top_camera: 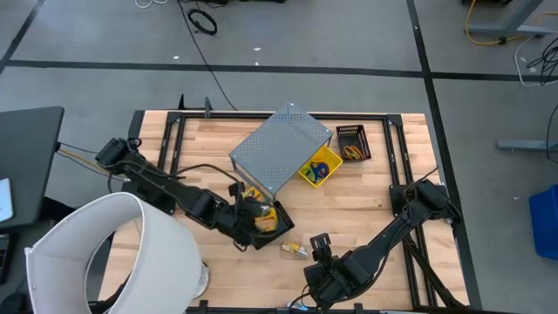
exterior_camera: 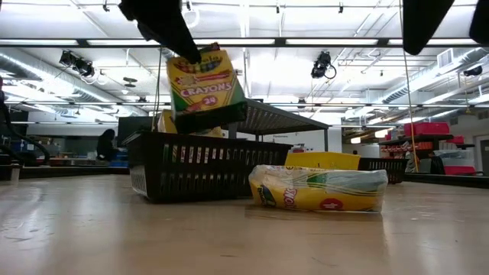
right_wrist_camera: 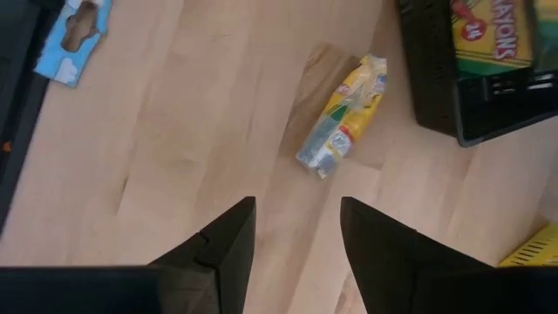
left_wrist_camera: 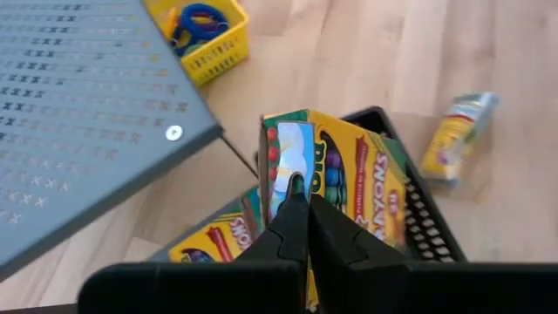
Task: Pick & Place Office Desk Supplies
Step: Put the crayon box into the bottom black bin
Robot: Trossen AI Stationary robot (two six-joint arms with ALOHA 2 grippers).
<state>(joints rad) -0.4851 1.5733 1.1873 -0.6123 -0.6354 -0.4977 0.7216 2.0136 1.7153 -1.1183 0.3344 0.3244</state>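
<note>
My left gripper (left_wrist_camera: 305,202) is shut on a yellow-and-green crayon box (left_wrist_camera: 349,174), which hangs over a black basket (exterior_camera: 206,172) near the table's middle front. A second crayon box (left_wrist_camera: 214,240) lies inside that basket. A small multicoloured packet (right_wrist_camera: 342,118) lies flat on the wood just right of the basket. My right gripper (right_wrist_camera: 296,228) hovers open above the table, on the near side of the packet, and touches nothing. Elastic loops (left_wrist_camera: 199,19) lie in a yellow bin (top_camera: 320,167). My left gripper pinches the crayon box's upper end (left_wrist_camera: 292,179) between its two shut fingers. The fingers come slanting down from the table's left (exterior_camera: 177,34). The box hangs below them, tilted, its printed face (exterior_camera: 205,82) toward the near edge, lifted above the basket's rim.
A grey perforated shelf (top_camera: 283,148) stands tilted behind the basket. A small black bin (top_camera: 353,142) with orange loops sits at the far right. A big white cylinder (top_camera: 113,253) fills the near left corner. A blue-and-white packet (right_wrist_camera: 74,35) lies by the near edge.
</note>
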